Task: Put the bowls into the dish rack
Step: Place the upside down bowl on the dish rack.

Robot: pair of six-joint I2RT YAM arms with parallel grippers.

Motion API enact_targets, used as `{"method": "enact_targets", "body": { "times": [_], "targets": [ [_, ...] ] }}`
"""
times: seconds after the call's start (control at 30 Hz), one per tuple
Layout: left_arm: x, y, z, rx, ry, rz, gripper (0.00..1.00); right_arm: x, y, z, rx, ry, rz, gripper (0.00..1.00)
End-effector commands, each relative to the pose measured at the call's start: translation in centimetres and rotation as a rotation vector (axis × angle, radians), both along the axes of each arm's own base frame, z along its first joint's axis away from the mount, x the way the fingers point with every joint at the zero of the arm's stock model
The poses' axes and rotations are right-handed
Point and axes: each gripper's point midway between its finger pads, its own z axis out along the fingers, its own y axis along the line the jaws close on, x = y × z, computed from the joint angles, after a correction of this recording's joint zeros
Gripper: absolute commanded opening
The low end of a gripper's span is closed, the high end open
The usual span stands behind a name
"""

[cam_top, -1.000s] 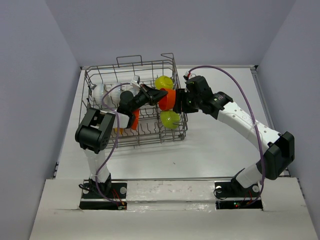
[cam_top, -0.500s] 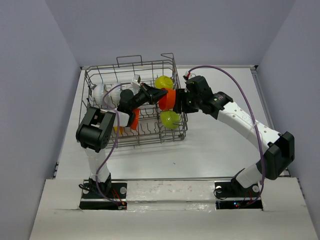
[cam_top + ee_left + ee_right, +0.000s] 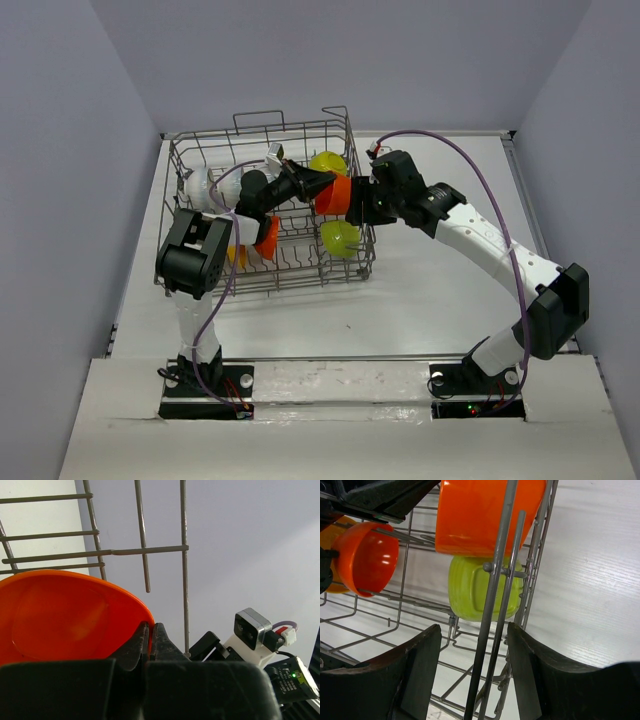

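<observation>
A: Why does the red-orange bowl (image 3: 60, 615) hang by its rim?

B: The left jaws are pinched together on that thin edge, so the bowl rides on its side, probably so it can slot between tines. It sits inside the dish rack (image 3: 262, 128), raised off the floor and close to the wall just beyond those jaws.

A: And the right jaws?

B: They are spread apart and grip nothing. Upright wall wires (image 3: 495, 605) stand between them. The held bowl is just past them and higher, with a lime green bowl (image 3: 480, 587) below it. Perhaps they wait outside to steady it, but that is a guess.

A: What is hard to make out?

B: Black housing fills the bottom of the left wrist view, hiding whatever lies under the bowl. A second red-orange bowl (image 3: 367, 557) lies left of the right jaws. A white bowl (image 3: 197, 185), far behind the left jaws, is partly covered.
</observation>
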Motion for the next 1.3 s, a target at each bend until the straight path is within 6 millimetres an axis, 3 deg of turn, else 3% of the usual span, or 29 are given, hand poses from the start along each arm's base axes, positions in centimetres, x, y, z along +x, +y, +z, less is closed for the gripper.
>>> {"method": "enact_targets", "body": {
  "times": [0.0, 0.83, 1.27],
  "targets": [
    [-9.2, 2.7, 15.4, -0.318, -0.842, -0.040, 0.00, 0.7, 0.9, 1.9, 0.025, -0.050, 0.018, 0.61],
    [-10.4, 4.4, 15.6, -0.291, -0.838, -0.019, 0.00, 0.6, 0.8, 2.0, 0.026, -0.055, 0.015, 0.61],
    [-8.9, 4.1, 13.4, -0.268, -0.782, -0.009, 0.00, 0.5, 0.7, 1.8, 0.022, -0.054, 0.020, 0.61]
  ]
}}
